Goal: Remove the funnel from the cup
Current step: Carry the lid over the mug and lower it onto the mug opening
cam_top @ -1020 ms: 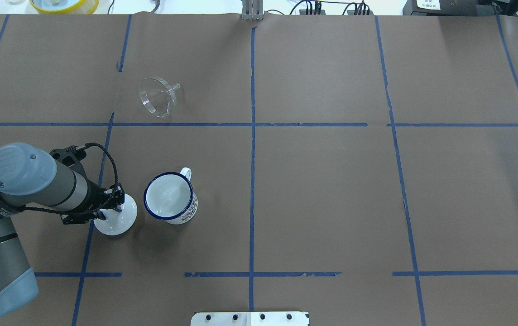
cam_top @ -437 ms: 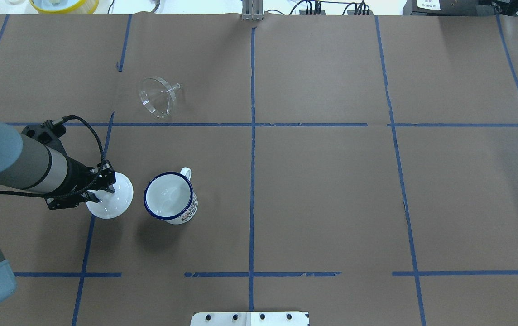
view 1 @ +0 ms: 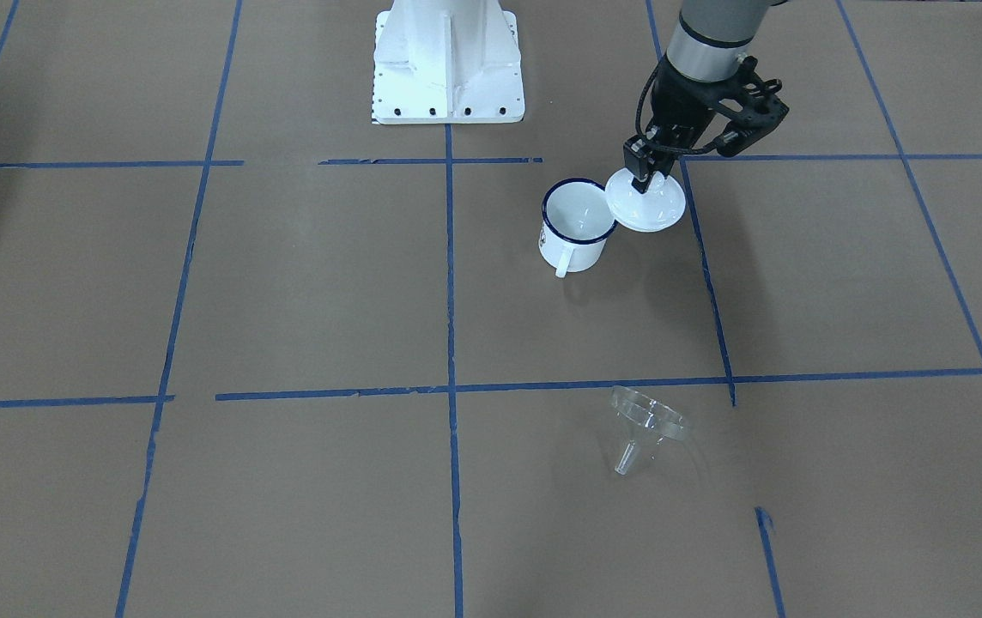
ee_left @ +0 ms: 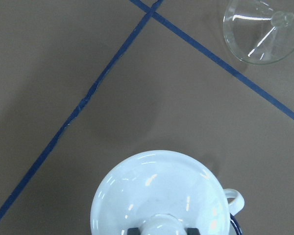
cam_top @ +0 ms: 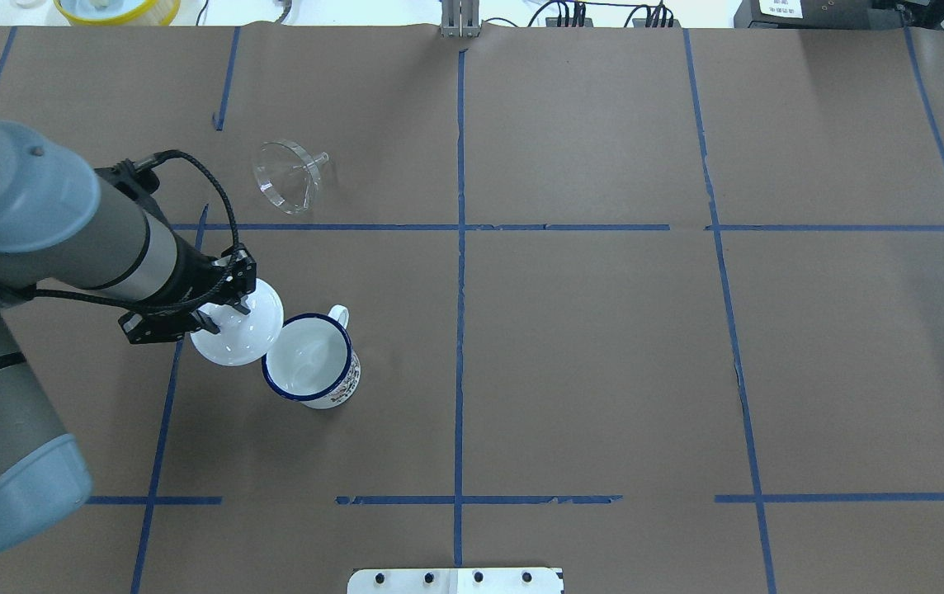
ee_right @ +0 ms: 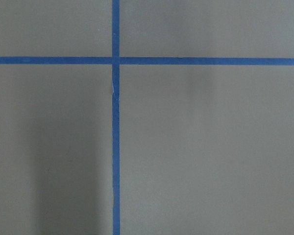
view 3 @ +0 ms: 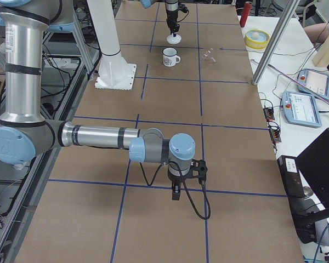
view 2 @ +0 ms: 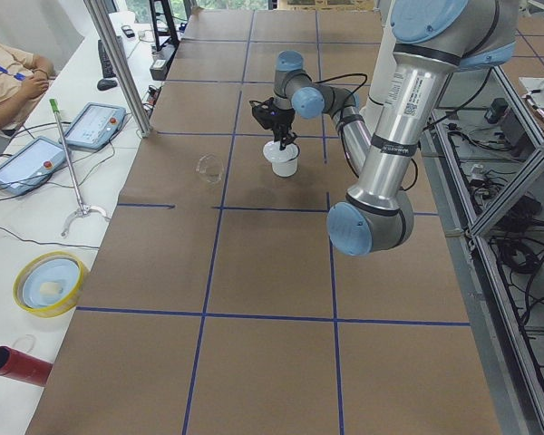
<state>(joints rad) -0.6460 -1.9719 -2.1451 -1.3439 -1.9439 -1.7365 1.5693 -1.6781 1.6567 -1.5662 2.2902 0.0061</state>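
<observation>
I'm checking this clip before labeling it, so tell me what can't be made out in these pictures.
Cup, left wrist view: the lid covers all but its handle.
Left hand: fingertips nearly cut off by that view's bottom edge.
Right hand: seen only in the exterior right view, too small to tell open or shut.

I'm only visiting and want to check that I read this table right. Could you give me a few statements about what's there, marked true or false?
1. The funnel sits in the cup. False: it lies on its side on the table, well apart from the cup.
2. The left gripper grips the white lid by its knob. True.
3. The cup is tipped over. False: it stands upright, mouth up.
4. The cup looks empty. True.
5. The lid covers the cup. False: it is held beside the cup, at most overlapping the rim's edge.
</observation>
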